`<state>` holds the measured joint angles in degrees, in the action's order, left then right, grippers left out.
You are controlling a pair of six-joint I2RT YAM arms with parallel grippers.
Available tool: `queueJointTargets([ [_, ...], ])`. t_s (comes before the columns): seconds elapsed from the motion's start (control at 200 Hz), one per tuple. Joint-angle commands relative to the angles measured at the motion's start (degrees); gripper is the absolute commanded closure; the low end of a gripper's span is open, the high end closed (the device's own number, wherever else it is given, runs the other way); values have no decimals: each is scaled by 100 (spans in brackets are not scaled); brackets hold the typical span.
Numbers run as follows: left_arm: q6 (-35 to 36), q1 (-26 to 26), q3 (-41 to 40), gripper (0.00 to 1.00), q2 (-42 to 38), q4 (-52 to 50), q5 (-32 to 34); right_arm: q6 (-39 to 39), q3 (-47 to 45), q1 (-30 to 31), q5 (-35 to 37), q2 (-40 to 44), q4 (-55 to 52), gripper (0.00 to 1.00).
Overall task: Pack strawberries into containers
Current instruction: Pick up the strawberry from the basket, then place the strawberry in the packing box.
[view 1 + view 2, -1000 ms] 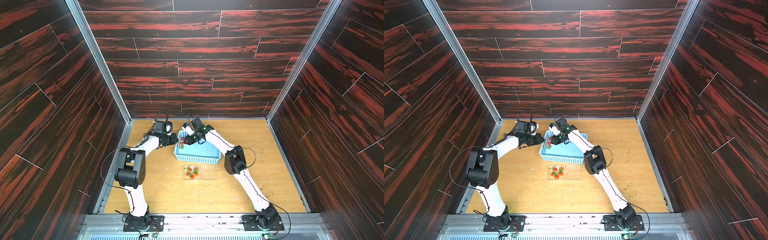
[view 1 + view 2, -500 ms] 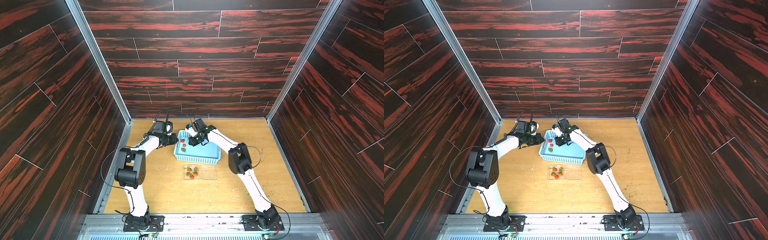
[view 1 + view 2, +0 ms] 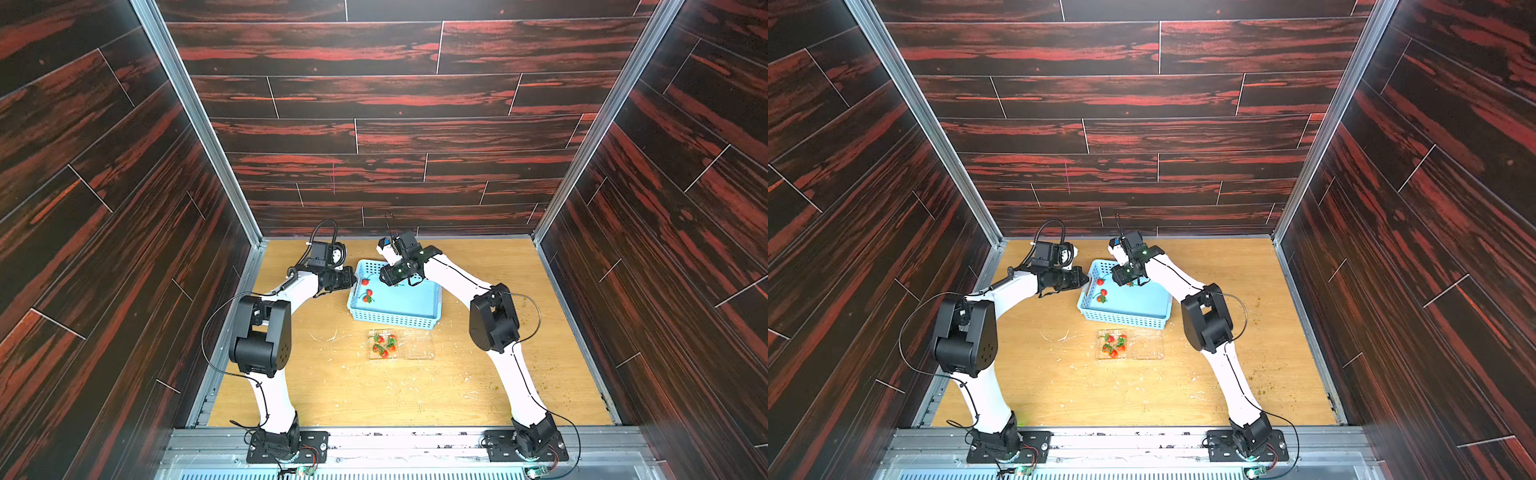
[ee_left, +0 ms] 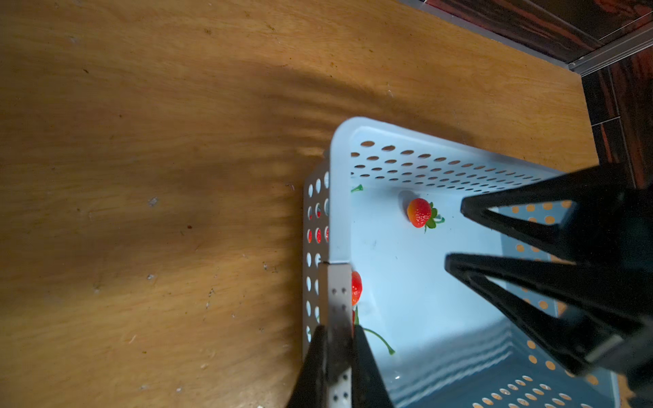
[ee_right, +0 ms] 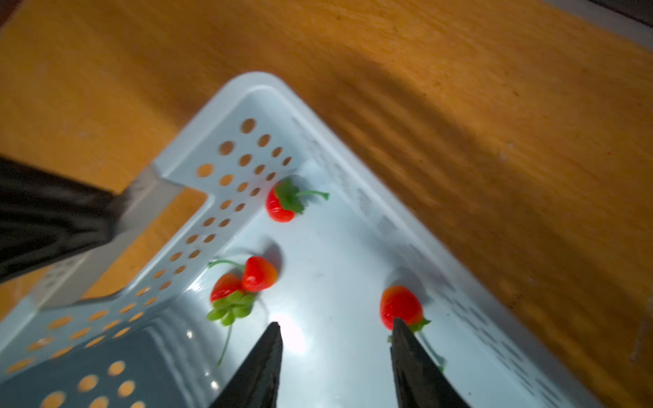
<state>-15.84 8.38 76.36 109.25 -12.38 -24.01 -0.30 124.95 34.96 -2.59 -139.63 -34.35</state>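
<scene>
— What do the left fingers (image 3: 352, 279) have?
— They are pinched tight on a side wall of the one light blue basket (image 3: 399, 305), one finger inside the wall, one outside.
— And the right fingers (image 3: 387, 280)?
— Parted about halfway, tips inside the basket above its floor, nothing between them.
— How many strawberries (image 5: 259, 273) lie in there?
— Four, counted in the right wrist view. One sits right at the tip of one right finger, partly hidden by it; I cannot tell whether they touch. Two lie pressed together just beyond the other finger, off its outer side. The fourth lies farther ahead of both tips, near the corner, against the wall that the left fingers pinch.
— And the left wrist view?
— Only two show clearly there: one half hidden just inside the wall at the left fingertips, one close to the right fingertips.
— Where is the container?
— One clear punnet (image 3: 417, 345), open, its two halves flat on the desk (image 3: 340, 386). It is just beside the basket on the arm-base side, well apart from both pairs of fingers.
— What is in it?
— A cluster of red berries, all in the half on the left fingers' side; about five, too small to count for certain.
</scene>
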Motion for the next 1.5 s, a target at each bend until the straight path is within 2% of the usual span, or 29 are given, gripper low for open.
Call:
queueJointTargets([
  [0.0, 81, 14, 28, 100, -334, 25, -60, -79, 256, -22, 344, -387, -262, 47],
  [0.536, 142, 14, 72, 100, -352, -94, -121, -300, 802, -87, 683, -1056, -556, 47],
  [0.937, 151, 14, 64, 100, -352, -90, -109, -202, 624, -95, 524, -818, -581, 73],
  [1.082, 129, 14, 74, 100, -309, -37, -78, -234, 291, -87, 397, -252, -498, 75],
  [1.323, 63, 12, 115, 100, -212, 102, -69, -187, -1460, -10, 40, 1582, 103, 77],
  [1.493, 36, 14, 129, 100, -150, 138, -45, -142, -2373, 327, -250, 2597, 146, 76],
])
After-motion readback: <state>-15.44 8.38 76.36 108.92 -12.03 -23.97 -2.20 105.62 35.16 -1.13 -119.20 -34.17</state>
